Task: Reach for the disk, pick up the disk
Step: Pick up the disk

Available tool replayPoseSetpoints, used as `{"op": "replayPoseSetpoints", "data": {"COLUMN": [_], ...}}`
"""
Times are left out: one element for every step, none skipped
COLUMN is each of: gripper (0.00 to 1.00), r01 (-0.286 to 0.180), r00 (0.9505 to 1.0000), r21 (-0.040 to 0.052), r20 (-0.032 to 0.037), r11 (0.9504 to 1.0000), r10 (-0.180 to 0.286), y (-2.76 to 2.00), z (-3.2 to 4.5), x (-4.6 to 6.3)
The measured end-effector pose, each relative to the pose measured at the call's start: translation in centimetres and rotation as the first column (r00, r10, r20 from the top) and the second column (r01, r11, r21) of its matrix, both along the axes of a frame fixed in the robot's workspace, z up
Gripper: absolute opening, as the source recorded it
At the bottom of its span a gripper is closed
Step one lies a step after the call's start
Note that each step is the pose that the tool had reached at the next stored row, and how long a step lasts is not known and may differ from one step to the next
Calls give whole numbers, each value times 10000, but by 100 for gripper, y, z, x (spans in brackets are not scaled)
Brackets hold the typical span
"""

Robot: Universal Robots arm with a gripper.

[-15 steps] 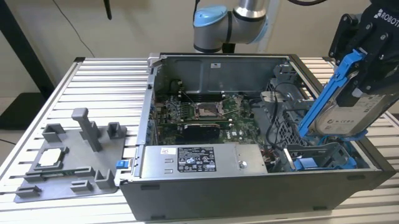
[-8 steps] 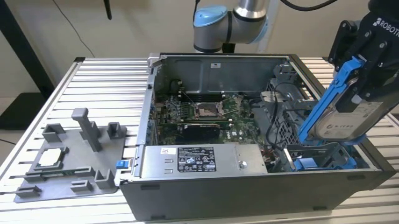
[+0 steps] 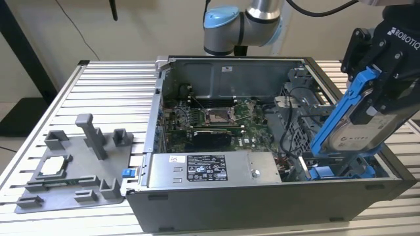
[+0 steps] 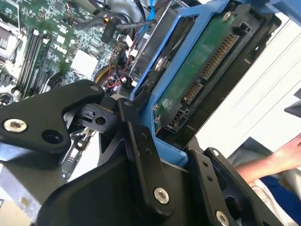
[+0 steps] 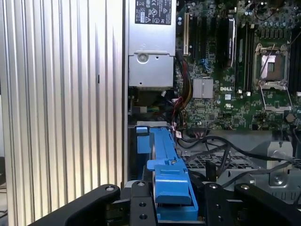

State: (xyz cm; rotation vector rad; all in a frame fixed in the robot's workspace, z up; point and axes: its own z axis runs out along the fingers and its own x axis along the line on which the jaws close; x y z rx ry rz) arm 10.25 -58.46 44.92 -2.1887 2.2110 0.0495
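The disk (image 3: pixel 357 135) is a silver drive with a white label in a blue bracket (image 3: pixel 351 98). It hangs tilted over the open case's corner at the exterior view's right. My gripper (image 3: pixel 375 101) is shut on its upper end. The disk's lower end sits close above the blue drive bay (image 3: pixel 341 172); I cannot tell whether they touch. In the second wrist view the disk's green circuit-board side (image 4: pixel 197 80) faces the camera, clamped between the black fingers (image 4: pixel 134 127). In the first wrist view the blue bracket (image 5: pixel 169 181) stands between the fingers (image 5: pixel 141 207).
The open computer case (image 3: pixel 262 206) lies on a slatted metal table (image 3: pixel 111 93), with its motherboard (image 3: pixel 217 118) and a long silver box (image 3: pixel 210 169) exposed. A grey fixture (image 3: pixel 72 172) holding a small silver chip (image 3: pixel 56 167) sits at the exterior view's left. A person's hand (image 4: pixel 282 155) is nearby.
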Motion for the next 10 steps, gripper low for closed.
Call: {"op": "replayPoseSetpoints", "data": {"gripper": [0, 0, 0, 0, 0, 0, 0, 0, 0, 0], "r01": [-40, -79, -129, -175, -193, -193, -194, -194, -195, -194], "r00": [10000, 10000, 9999, 9998, 9998, 9998, 9998, 9998, 9998, 9998], "r21": [1, -1, -1, 0, -1, -2, 0, 0, 0, 0], "r20": [0, 1, 1, 1, 1, 1, 1, 1, 1, 1], "r11": [10000, 10000, 9999, 9998, 9998, 9998, 9998, 9998, 9998, 9998], "r10": [40, 79, 129, 175, 193, 193, 194, 194, 195, 194], "y": [-2, -2, -4, -5, -5, -5, -6, -6, -6, -6], "z": [-6, -10, -16, -21, -23, -24, -26, -27, -27, -27], "x": [-1, -1, -2, -2, -2, -2, -2, -2, -2, -2]}}
